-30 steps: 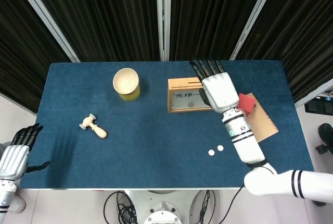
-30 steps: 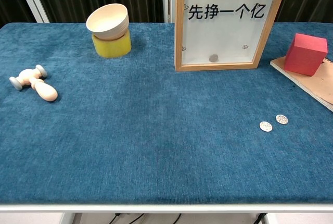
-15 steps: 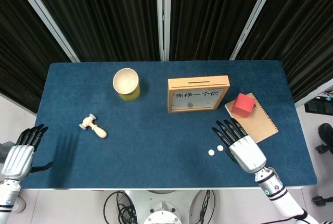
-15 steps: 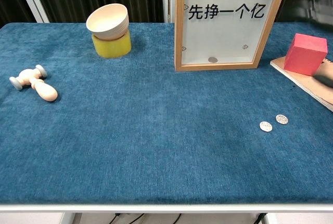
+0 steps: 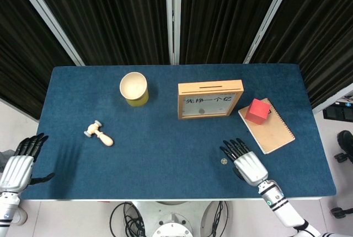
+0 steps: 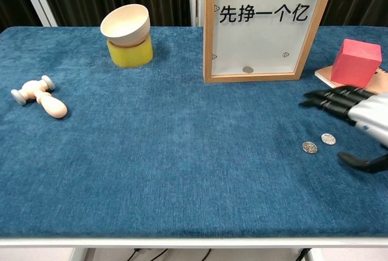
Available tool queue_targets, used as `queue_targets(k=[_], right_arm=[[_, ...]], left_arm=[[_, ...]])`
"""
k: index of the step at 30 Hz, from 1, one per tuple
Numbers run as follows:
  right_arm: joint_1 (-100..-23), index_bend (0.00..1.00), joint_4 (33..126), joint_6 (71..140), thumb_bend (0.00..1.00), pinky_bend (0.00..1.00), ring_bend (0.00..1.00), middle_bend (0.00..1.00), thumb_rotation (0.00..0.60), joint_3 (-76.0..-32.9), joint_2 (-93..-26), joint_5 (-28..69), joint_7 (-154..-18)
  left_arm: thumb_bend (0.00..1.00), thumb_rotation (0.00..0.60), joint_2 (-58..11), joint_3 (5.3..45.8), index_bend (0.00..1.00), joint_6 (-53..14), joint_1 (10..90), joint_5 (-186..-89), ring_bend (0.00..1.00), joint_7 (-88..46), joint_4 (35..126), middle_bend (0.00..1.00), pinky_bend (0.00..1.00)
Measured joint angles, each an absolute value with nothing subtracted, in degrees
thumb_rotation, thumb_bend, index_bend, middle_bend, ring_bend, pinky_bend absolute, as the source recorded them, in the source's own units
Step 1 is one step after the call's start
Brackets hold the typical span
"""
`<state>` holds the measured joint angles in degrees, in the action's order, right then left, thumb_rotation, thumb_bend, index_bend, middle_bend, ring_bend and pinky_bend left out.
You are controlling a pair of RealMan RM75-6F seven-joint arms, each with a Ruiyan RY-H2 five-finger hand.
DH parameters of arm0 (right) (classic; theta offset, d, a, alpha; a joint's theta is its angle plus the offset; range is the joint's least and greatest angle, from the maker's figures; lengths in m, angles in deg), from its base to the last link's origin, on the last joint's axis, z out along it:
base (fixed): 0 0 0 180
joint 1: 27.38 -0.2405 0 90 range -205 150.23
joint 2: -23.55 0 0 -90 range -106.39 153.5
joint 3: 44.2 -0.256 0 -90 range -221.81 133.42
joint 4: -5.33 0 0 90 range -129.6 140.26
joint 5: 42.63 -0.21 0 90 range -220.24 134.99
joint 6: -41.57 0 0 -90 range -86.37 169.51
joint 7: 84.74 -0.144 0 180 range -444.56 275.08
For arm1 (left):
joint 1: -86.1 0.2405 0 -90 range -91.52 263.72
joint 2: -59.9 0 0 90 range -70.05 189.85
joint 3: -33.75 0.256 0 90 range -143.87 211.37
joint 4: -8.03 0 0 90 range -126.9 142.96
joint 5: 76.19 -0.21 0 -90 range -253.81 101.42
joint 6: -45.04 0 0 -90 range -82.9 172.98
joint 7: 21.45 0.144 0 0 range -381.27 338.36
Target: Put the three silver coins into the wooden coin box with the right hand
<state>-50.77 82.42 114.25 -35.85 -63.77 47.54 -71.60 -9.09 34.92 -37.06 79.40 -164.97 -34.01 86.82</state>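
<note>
Coins: two silver coins (image 6: pixel 310 147) lying flat on the blue table (image 5: pixel 165 154), near its front right part, side by side but apart; second coin (image 6: pixel 328 139) just right of and slightly behind the first. From the head view only one of these (image 5: pixel 224 161) visible, just left of the right hand; the other hidden under the fingers. Third coin (image 6: pixel 248 69) inside the wooden coin box (image 6: pixel 262 27), resting at the bottom behind the clear front pane, seen also in the head view (image 5: pixel 201 111). Coin box standing upright at the middle rear of the table, slot on its top edge. Right hand (image 5: pixel 246 162) held palm down above the table at the front right, fingers (image 6: pixel 332 98) extended and spread, pointing toward the box, thumb set apart below; grasping nothing, released. In the chest view, right hand (image 6: pixel 364 115) positioned just right of and above the two loose coins, not touching them. Left hand (image 5: pixel 19 165) off the left front corner of the table, fingers extended, empty, relaxed. Red cube (image 5: pixel 256 111) resting on a brown notebook (image 5: pixel 273 129) right of the box. Pale bowl (image 6: pixel 125 24) seated on a yellow base (image 6: pixel 130 53) at the rear left. Small wooden mallet (image 5: pixel 99 133) lying on its side toward the left front.
</note>
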Motion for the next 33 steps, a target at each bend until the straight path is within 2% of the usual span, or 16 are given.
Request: queue_targets(k=[7, 15, 33], right_arm=[[-50.26, 0.28, 80.77, 113.64, 0.34, 0.0, 0.0, 0.0, 0.6, -37.51, -65.69, 47.67, -72.08], [-49.77, 0.36, 79.7, 113.42, 0.35, 0.0, 0.0, 0.01, 0.6, -38.5, -66.34, 48.14, -73.17], [-49.25, 0.38, 79.15, 111.02, 0.35, 0.0, 0.0, 0.01, 0.6, -39.31, -66.85, 48.26, -74.07]], left_arm=[[0.0, 0.6, -9.32, 34.89, 0.02, -36.86, 79.36, -164.93, 0.0, -34.75, 86.09, 0.0, 0.0], [0.0, 0.6, -9.48, 34.9, 0.02, -36.82, 79.25, -165.12, 0.0, -35.03, 85.77, 0.0, 0.0], [0.0, 0.6, -9.46, 34.88, 0.02, -36.48, 79.14, -165.01, 0.0, -35.11, 85.66, 0.0, 0.0]])
